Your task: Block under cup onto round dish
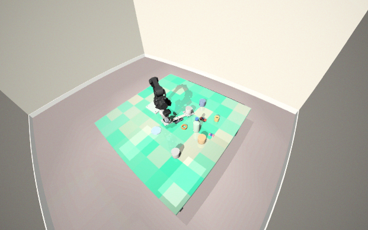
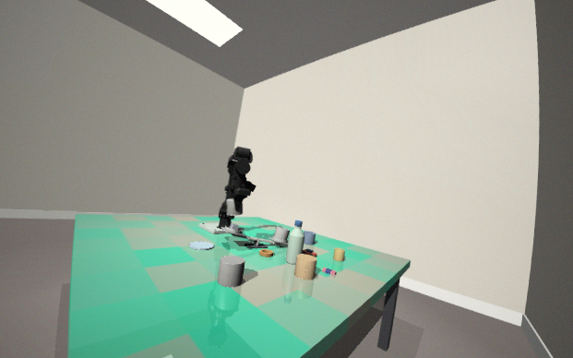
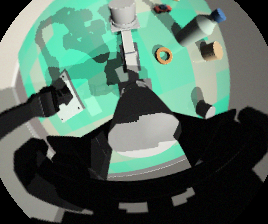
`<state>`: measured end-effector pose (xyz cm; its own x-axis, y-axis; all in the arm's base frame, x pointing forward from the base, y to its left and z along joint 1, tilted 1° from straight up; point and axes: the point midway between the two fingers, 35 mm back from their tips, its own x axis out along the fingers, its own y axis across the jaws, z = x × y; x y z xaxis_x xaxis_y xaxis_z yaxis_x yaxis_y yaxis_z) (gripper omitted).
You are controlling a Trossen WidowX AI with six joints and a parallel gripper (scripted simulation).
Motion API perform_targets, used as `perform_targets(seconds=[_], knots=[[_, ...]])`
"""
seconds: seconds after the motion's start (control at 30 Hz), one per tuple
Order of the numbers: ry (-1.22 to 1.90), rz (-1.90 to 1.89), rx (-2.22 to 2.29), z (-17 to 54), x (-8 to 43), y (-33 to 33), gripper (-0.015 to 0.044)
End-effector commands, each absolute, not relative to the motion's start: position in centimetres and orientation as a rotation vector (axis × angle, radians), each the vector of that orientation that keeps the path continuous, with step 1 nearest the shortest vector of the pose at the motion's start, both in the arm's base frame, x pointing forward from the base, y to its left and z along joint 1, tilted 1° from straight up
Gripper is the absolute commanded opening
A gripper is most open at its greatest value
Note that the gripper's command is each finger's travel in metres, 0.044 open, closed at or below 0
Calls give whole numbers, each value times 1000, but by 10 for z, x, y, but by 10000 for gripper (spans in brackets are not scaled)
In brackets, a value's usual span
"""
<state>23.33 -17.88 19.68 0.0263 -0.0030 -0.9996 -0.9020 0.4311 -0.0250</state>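
Observation:
My gripper (image 2: 233,208) (image 3: 139,116) is shut on a light grey cup (image 2: 232,206) (image 3: 145,131). It holds the cup in the air above the near-arm end of the balance (image 1: 181,117) (image 3: 128,42). The other grey cup (image 1: 188,109) (image 2: 280,234) (image 3: 123,14) stands on the far end of the balance, which looks lower than the near-arm end in the exterior view. The pale blue round dish (image 1: 156,130) (image 2: 201,245) lies flat on the table, apart from the balance. I cannot make out the block in any view.
An orange ring (image 1: 184,128) lies beside the balance. Beyond it are a bottle (image 1: 197,127) (image 2: 294,245), an orange cylinder (image 1: 201,139) (image 2: 305,268), a blue cup (image 1: 202,102), a yellow mug (image 2: 339,255) and small toys. A loose grey cylinder (image 1: 175,153) (image 2: 232,272) stands toward the front.

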Motion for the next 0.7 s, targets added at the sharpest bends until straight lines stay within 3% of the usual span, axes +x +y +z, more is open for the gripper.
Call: perform_targets(seconds=[0.0, 0.67], knots=[[1367, 858, -886, 197, 233, -179, 0], [1371, 855, -893, 169, 197, -229, 0]])
